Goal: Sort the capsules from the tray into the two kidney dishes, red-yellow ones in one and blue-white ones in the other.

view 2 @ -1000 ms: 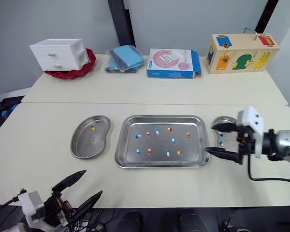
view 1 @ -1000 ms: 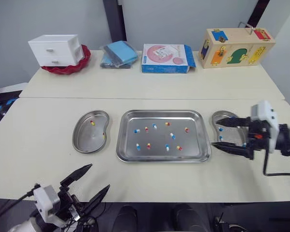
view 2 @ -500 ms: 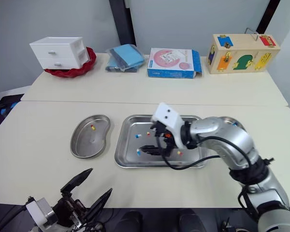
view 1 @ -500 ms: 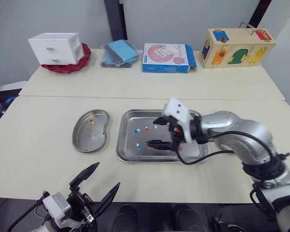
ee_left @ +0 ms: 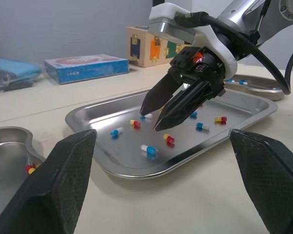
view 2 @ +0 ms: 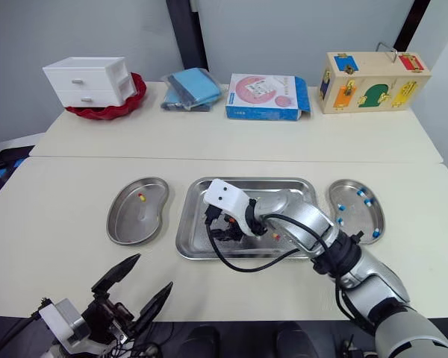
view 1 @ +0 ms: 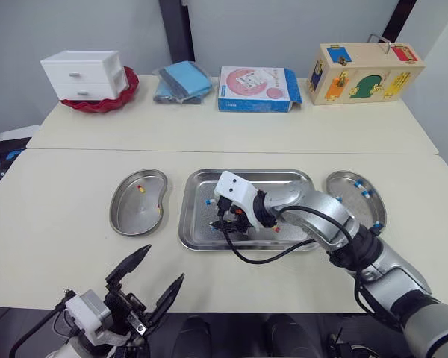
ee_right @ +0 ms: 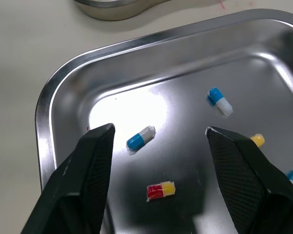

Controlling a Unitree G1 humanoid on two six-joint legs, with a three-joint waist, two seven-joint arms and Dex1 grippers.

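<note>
The steel tray [view 1: 293, 195] lies mid-table and holds several loose capsules. My right gripper [ee_right: 158, 129] hangs open low over the tray's left part. A blue-white capsule [ee_right: 140, 138] and a red-yellow capsule [ee_right: 161, 190] lie under its spread fingers. The left kidney dish [view 1: 134, 220] holds red-yellow capsules [view 1: 141, 189]. In the right kidney dish [view 1: 351, 195] lie blue-white capsules [view 1: 365, 194]. My left gripper [view 1: 148, 282] is open and holds nothing. It sits low at the near table edge, in front of the tray [ee_left: 112, 161].
On the far table stand a white drawer box [view 1: 84, 74] in a red bowl, a blue pouch [view 1: 183, 80], a blue-pink carton [view 1: 256, 89] and a wooden lock box [view 1: 362, 72]. A seam [view 1: 97, 150] runs between the two tables.
My right gripper swung from beside the right dish across the tray to its left part, staying open. The left gripper has barely shifted.
</note>
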